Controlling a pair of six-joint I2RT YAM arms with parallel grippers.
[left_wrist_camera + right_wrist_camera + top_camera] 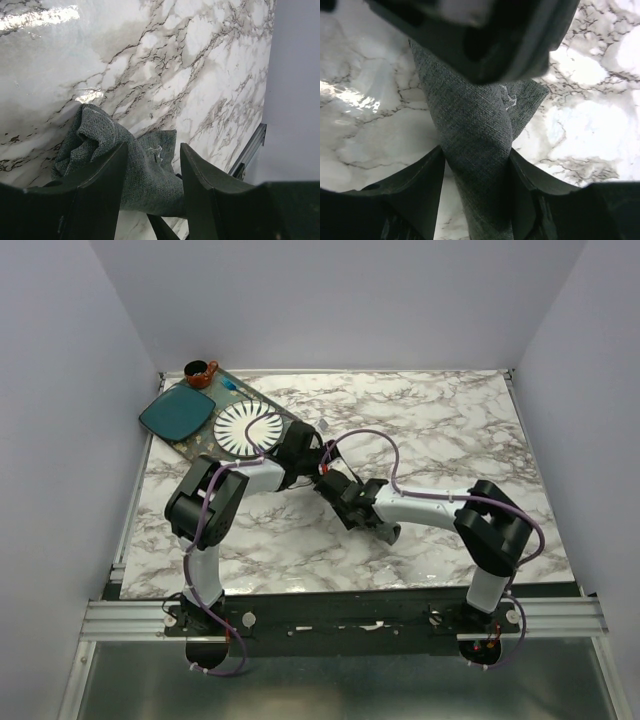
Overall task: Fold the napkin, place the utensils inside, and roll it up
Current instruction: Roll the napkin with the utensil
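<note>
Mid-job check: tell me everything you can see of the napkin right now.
The napkin is dark grey, plain woven cloth with a small pale thread mark near one corner. It is gathered into a crumpled, twisted band, not laid flat. The band passes between the left fingers and the right fingers, filling both gaps and touching each finger. One end bunches loosely over the marble table; whether it rests there is unclear.

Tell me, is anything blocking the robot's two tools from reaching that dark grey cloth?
Nothing visible does. The dark grey cloth napkin sits directly between the fingers of the right tool, and between those of the left tool too.
</note>
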